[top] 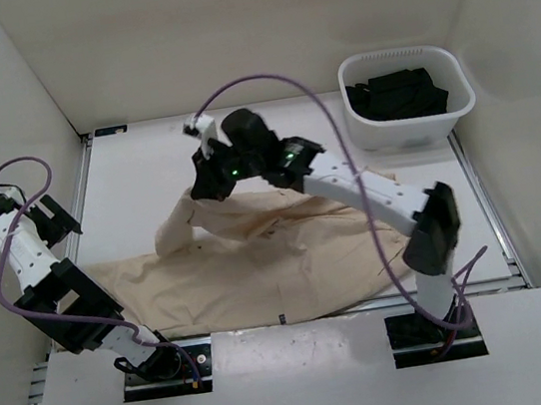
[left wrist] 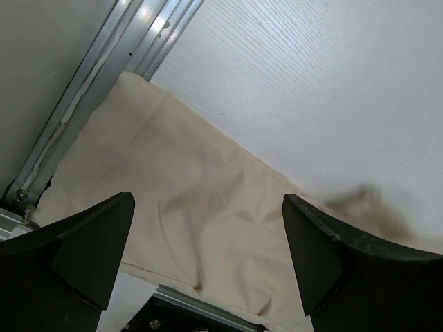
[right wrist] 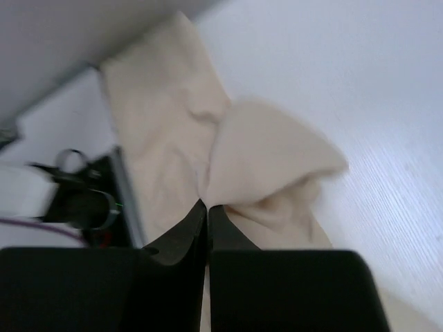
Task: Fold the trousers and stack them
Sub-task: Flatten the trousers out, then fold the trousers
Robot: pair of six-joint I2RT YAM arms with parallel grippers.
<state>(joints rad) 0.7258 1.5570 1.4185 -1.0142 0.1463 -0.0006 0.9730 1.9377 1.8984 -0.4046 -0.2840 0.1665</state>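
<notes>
The beige trousers (top: 260, 269) lie spread and wrinkled across the near half of the table, reaching from the left rail to the right arm's base. My right gripper (top: 199, 192) is shut on a pinched fold of the trousers (right wrist: 270, 152) near their far edge, and the cloth rises in a peak to its fingertips (right wrist: 208, 205). My left gripper (top: 51, 220) hangs open above the left end of the trousers (left wrist: 187, 187). Nothing is between its fingers (left wrist: 90, 242), which stand wide apart.
A white bin (top: 457, 88) holding black garments (top: 396, 94) stands at the back right. Metal rails (left wrist: 83, 104) run along the table's left side and near edge. White walls enclose the table on three sides.
</notes>
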